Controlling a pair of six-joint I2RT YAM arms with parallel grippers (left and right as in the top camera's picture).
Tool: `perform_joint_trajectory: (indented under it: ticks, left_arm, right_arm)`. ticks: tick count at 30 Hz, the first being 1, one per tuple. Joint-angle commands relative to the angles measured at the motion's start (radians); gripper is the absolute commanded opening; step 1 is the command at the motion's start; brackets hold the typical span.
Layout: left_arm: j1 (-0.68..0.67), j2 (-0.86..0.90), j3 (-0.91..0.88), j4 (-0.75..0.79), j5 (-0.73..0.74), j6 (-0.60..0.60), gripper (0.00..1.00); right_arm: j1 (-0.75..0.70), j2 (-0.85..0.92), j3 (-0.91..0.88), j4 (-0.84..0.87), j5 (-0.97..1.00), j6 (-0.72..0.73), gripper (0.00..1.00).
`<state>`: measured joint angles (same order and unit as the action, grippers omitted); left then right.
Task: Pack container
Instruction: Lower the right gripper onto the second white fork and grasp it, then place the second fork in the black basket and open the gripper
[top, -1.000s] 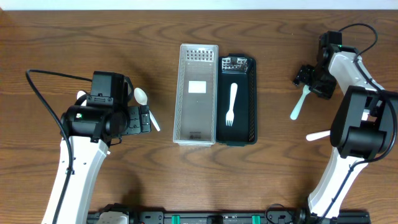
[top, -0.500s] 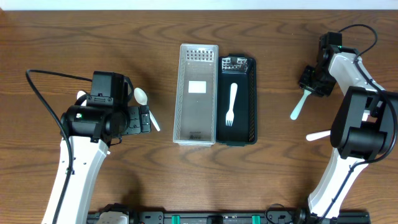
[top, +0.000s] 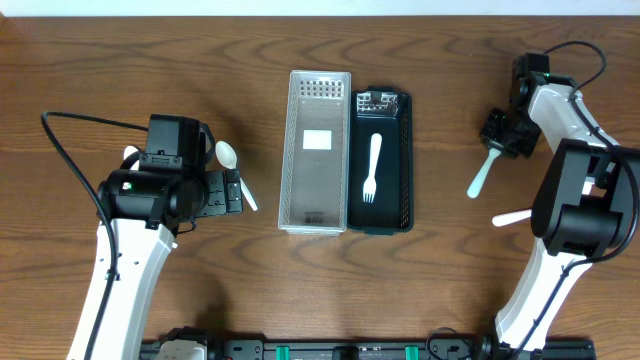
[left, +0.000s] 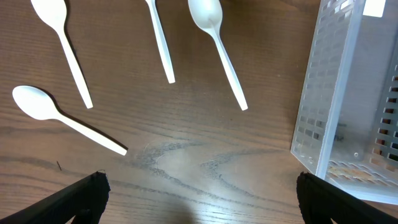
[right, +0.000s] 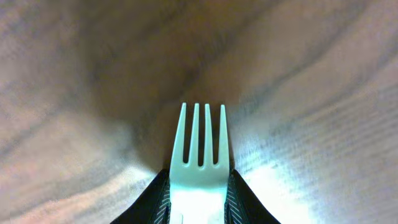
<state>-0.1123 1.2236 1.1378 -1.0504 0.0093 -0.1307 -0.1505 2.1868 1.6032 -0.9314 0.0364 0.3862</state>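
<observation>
A clear slotted container (top: 291, 150) and a black container (top: 408, 165) stand side by side mid-table; a white fork (top: 372, 168) lies in the black one. My right gripper (top: 498, 138) is shut on the head of a pale green fork (top: 479, 177), whose tines (right: 200, 140) stick out between the pads low over the wood. My left gripper (top: 236, 190) is open over bare table, fingers (left: 86, 191) wide apart. Several white spoons (left: 219, 46) lie ahead of it, and the clear container (left: 336, 93) is on its right.
A white utensil (top: 512, 217) lies on the table near the right arm's base. More spoons (left: 57, 115) rest left of the containers, one (top: 228, 153) beside the left wrist. The table's far edge runs along the top.
The right gripper's jaws have closed onto the fork's head. The fork has shifted slightly. The left arm has not moved.
</observation>
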Motion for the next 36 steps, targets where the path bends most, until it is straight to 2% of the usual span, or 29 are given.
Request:
perform_joint_trajectory:
  ticks: [1, 7, 12, 18, 23, 25, 29, 33, 36]
  left_arm:
    - [-0.002, 0.005, 0.012, -0.002, 0.002, -0.002, 0.98]
    - [-0.002, 0.005, 0.012, -0.002, 0.002, -0.002, 0.98]
    - [-0.002, 0.005, 0.012, -0.003, 0.002, -0.002, 0.98]
    - [-0.002, 0.005, 0.012, -0.003, 0.002, -0.002, 0.98]
    - [-0.002, 0.005, 0.012, -0.003, 0.002, -0.002, 0.98]
    - [-0.002, 0.005, 0.012, -0.003, 0.002, -0.002, 0.98]
    - [-0.002, 0.005, 0.012, -0.003, 0.002, -0.002, 0.98]
    - [-0.002, 0.005, 0.012, -0.003, 0.002, -0.002, 0.98]
    - [-0.002, 0.005, 0.012, -0.003, 0.002, -0.002, 0.98]
  right_arm:
    - [0.038, -0.082, 0.033, -0.023, 0.0, 0.017, 0.14]
    - [0.182, -0.304, 0.047, -0.056, -0.037, 0.044, 0.17]
    - [0.35, -0.422, 0.047, -0.109, -0.037, 0.153, 0.18]
    - [0.518, -0.417, 0.021, -0.144, -0.014, 0.248, 0.18]
    - [0.602, -0.376, -0.054, -0.137, 0.015, 0.29, 0.19]
    - [0.623, -0.359, -0.085, -0.12, 0.016, 0.29, 0.25]
    - [0.641, -0.35, -0.117, -0.079, 0.015, 0.29, 0.31]
    - [0.64, -0.35, -0.114, -0.051, 0.013, 0.29, 0.53]
    - [0.636, -0.351, -0.091, -0.056, 0.016, 0.273, 0.56]
